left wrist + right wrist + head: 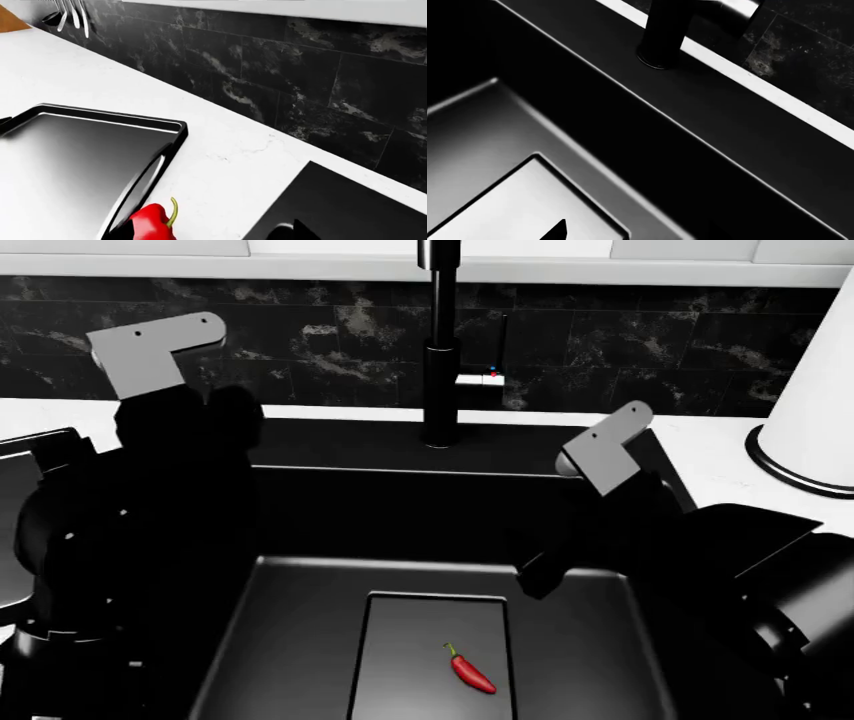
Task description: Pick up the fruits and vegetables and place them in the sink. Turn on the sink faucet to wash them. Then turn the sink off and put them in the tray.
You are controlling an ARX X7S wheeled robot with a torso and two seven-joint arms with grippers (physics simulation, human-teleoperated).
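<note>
At my far left, the utensils point(72, 17) hang against the dark marbled backsplash point(300, 95) above the white counter point(227, 165). On that counter lies the tray point(80, 150), shallow, black and bare inside in my left wrist view. The red bell pepper point(152, 224) sits on the counter against the tray's rim, outside it, its green stem curling upward. A corner of the sink point(347, 210) shows just beyond the pepper.

My left arm point(134, 530) stands over the sink's left edge in the head view, a black mass with a grey bracket on top. My left gripper's fingers are not plainly shown in any view, so I cannot tell whether they are released or clenched.

In the middle, the faucet point(442, 350) rises as a straight black column from the sink's back ledge, with its lever block point(483, 378) carrying a red and a blue dot on its right side. Below, the chili point(470, 670) lies on the drain plate point(430, 660) in the sink's flat bottom, touching nothing else.

My right arm point(694, 540) reaches in over the basin's right side. Only 1 dark tip shows at the edge of the right wrist view, above the drain plate, so I cannot tell that gripper's state either.

At the far right stands the white paper-towel roll point(814, 370) on its black base.
</note>
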